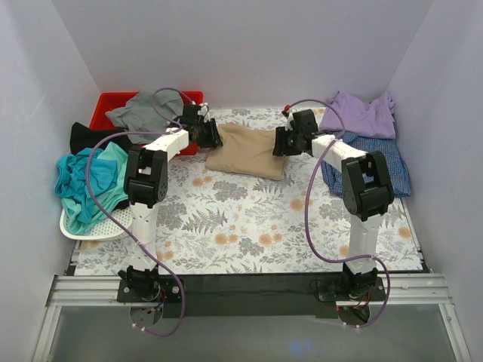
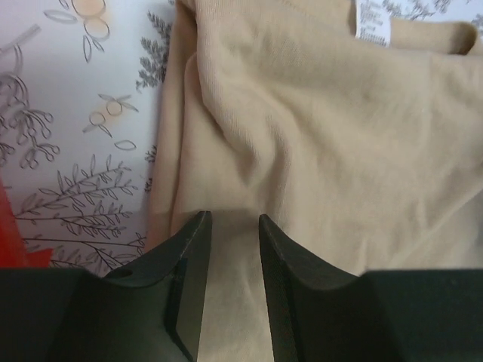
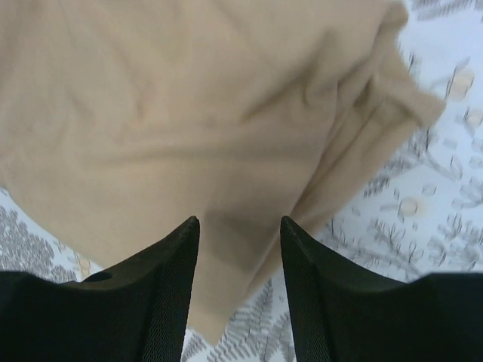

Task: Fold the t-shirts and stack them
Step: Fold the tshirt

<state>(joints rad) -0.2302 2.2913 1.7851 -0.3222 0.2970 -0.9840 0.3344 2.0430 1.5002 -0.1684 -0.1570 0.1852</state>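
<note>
The tan-beige t-shirt (image 1: 245, 151) lies bunched at the back middle of the floral table. My left gripper (image 1: 210, 136) is at its left end; in the left wrist view (image 2: 235, 219) the jaws stand a little apart over the tan cloth (image 2: 317, 136). My right gripper (image 1: 281, 142) is at its right end; in the right wrist view (image 3: 240, 220) the jaws stand wide over a corner of the shirt (image 3: 189, 98), with table showing between them. A lavender shirt (image 1: 361, 113) lies on a blue-checked one (image 1: 377, 162) at the back right.
A red bin (image 1: 106, 105) at the back left holds a grey shirt (image 1: 139, 111). A black shirt (image 1: 90, 137) and a teal shirt (image 1: 87, 181) lie over a white mesh basket (image 1: 98, 226) at the left edge. A white label (image 2: 372, 19) shows on the tan shirt.
</note>
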